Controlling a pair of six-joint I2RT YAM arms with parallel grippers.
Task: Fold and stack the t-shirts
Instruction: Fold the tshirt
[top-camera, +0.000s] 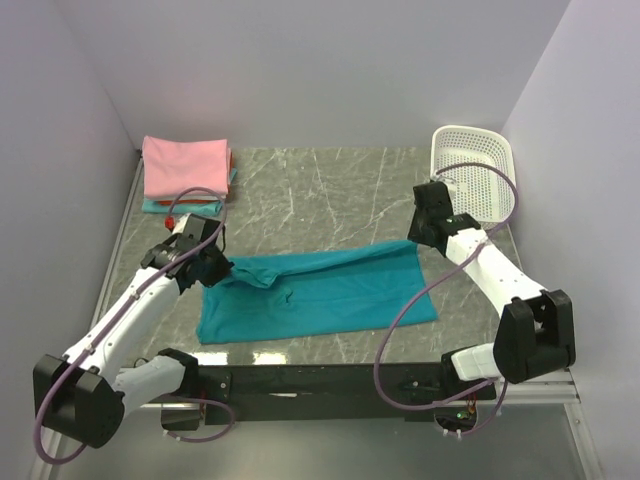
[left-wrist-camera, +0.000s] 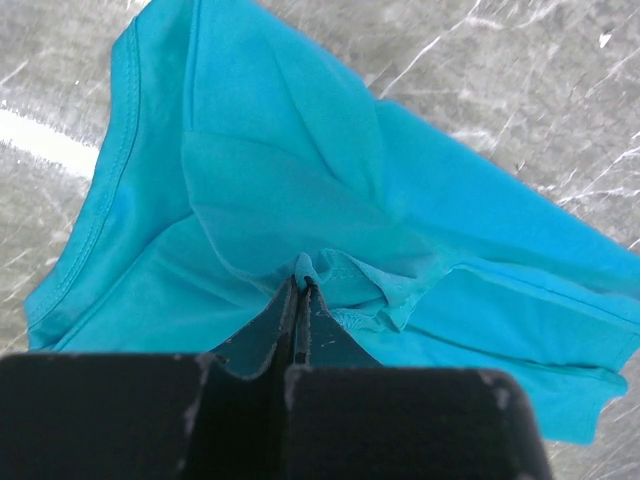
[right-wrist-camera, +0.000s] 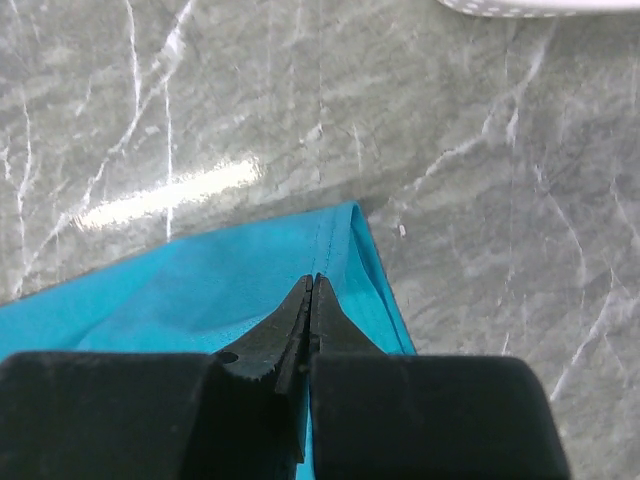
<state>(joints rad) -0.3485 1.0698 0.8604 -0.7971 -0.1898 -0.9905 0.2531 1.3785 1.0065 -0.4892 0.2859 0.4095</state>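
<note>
Teal t-shirt (top-camera: 320, 295) — half-folded lengthwise, bunched at left — pinched in left jaws and right jaws.

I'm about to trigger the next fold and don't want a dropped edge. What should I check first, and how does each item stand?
1. Left fingers pinching the teal shirt: ok, cloth bunched at the closed tips.
2. Right fingers holding the shirt's corner: ok, cloth pinched in the closed tips.
3. Shirt lying flat: not ok, wrinkled near the left arm.
4. Pink stack apart from the shirt: ok, far left corner.
5. White basket out of the way: ok, far right.
</note>
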